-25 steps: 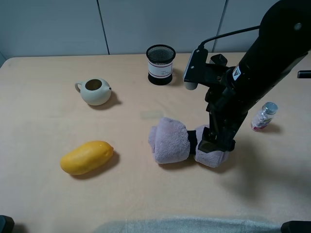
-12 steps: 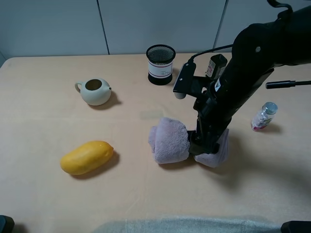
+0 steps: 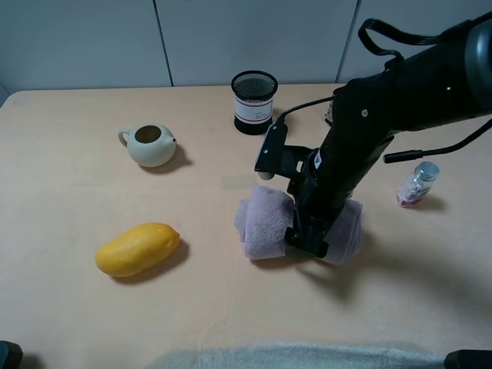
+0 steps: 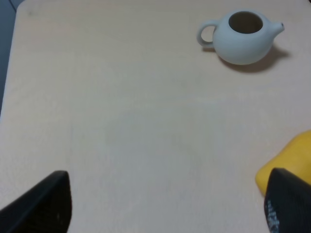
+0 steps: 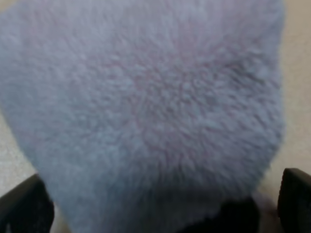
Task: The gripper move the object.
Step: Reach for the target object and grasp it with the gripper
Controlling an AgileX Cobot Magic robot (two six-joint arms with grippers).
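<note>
The pale mauve-pink rolled towel (image 3: 265,223) lies at the middle of the table, a black band around its waist. My right gripper (image 3: 307,237) is pressed down over the band, between the two rolled ends. In the right wrist view the towel (image 5: 146,97) fills the frame. The gripper (image 5: 158,204) is open, with one black fingertip (image 5: 22,206) on each side of the towel. The left gripper (image 4: 165,208) is open and empty above bare table and does not show in the exterior view.
A yellow mango (image 3: 137,248) lies front left, also in the left wrist view (image 4: 291,165). A white teapot (image 3: 150,144) stands back left. A black mesh cup (image 3: 254,101) stands at the back. A small bottle (image 3: 417,184) lies at the right. Grey cloth (image 3: 292,357) covers the front edge.
My right arm has swung left and come down, shifting the gripper from the towel's right end to its banded middle. The towel's right end has shifted slightly.
</note>
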